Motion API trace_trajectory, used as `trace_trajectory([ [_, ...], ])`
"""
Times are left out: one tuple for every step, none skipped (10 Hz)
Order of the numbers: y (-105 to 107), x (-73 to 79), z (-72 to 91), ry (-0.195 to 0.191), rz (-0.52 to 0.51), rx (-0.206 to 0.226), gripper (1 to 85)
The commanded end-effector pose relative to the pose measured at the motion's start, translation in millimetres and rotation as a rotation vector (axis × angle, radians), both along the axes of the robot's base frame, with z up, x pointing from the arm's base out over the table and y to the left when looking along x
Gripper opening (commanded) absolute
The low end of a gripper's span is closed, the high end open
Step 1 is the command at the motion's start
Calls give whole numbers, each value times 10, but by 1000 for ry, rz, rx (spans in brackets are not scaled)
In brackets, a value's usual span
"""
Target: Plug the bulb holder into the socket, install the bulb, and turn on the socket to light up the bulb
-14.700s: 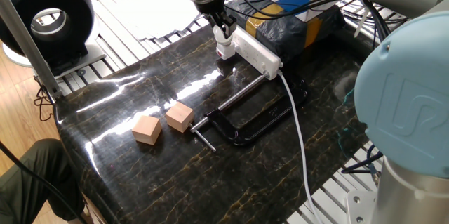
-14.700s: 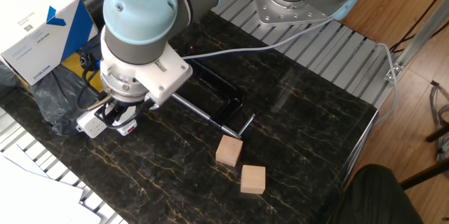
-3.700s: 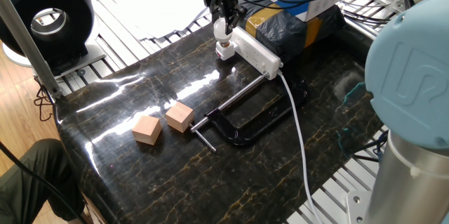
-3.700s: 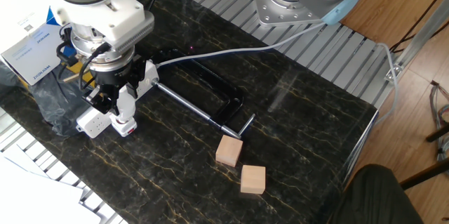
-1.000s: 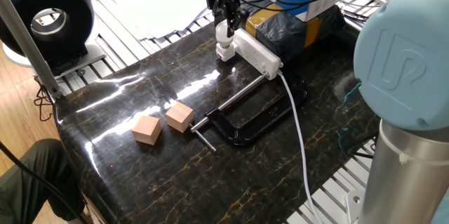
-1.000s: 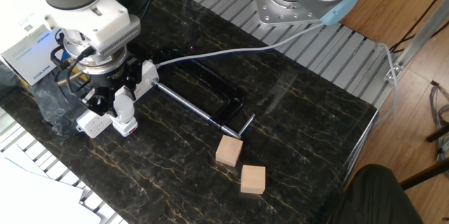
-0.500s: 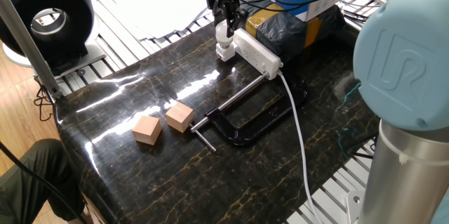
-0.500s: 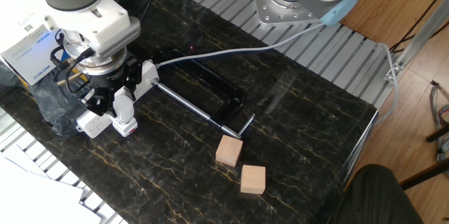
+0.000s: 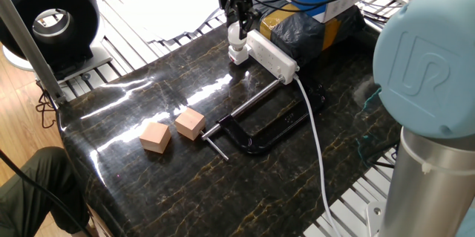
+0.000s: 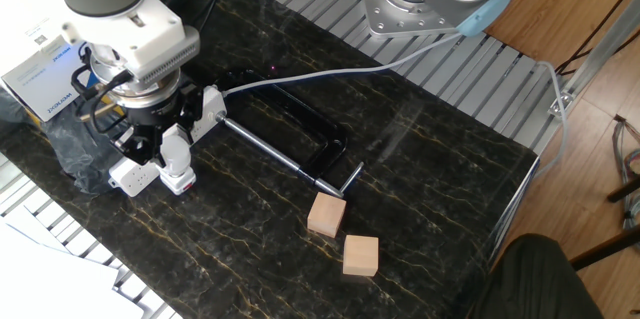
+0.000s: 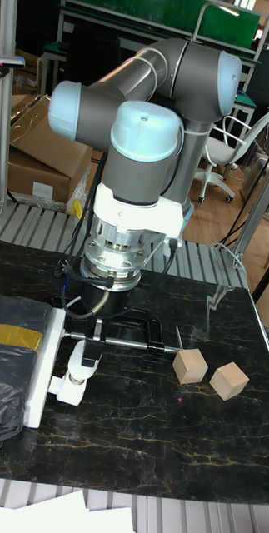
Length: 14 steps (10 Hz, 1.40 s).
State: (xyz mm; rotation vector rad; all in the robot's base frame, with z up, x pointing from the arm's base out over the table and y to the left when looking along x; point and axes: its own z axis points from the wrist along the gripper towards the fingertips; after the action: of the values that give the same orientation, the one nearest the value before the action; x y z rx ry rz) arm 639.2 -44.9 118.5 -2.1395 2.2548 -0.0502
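Observation:
The white socket (image 9: 273, 55) lies at the table's back, also visible in the other fixed view (image 10: 133, 174) and the tall view (image 11: 42, 366). The small white bulb holder (image 9: 237, 57) (image 10: 181, 182) (image 11: 67, 390) stands against the strip's far end, its red mark low on one side. The white bulb (image 9: 236, 42) (image 10: 176, 155) (image 11: 82, 360) stands upright on top of the holder. My gripper (image 9: 237, 33) (image 10: 167, 146) (image 11: 87, 348) points straight down and is shut on the bulb. The joint between bulb and holder is in plain view below the fingers.
Two tan wooden cubes (image 9: 155, 137) (image 9: 190, 124) sit at the table's front left. A black C-clamp (image 9: 260, 127) lies mid-table across the strip's white cable (image 9: 315, 140). A black bag-wrapped box (image 9: 308, 25) stands behind the strip.
Over the last second nothing has visibly moved. Since the oldest frames the arm has swung round and the wrist has turned, with the gripper staying over the holder.

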Motion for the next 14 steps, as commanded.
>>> trace_trajectory([
  [33, 3, 6, 1, -31, 15, 10],
  [38, 0, 4, 3, -40, 17, 10],
  [35, 10, -2, 1, -43, 14, 10],
  [21, 30, -5, -5, -48, 8, 10],
  [18, 38, -5, -8, -62, 8, 10],
  [20, 37, -4, -7, -75, 7, 10],
  [19, 35, -2, -5, -89, 4, 10],
  [9, 34, 2, -5, -101, 1, 10],
  [3, 33, 6, -6, -114, -2, 10],
  [6, 28, 11, -3, -128, -3, 10],
  [-3, 31, 17, -3, -137, -10, 10],
  [-1, 24, 18, -1, -146, -11, 10],
  [4, 17, 15, 2, -155, -11, 10],
  [11, 15, 12, 4, -166, -10, 10],
])
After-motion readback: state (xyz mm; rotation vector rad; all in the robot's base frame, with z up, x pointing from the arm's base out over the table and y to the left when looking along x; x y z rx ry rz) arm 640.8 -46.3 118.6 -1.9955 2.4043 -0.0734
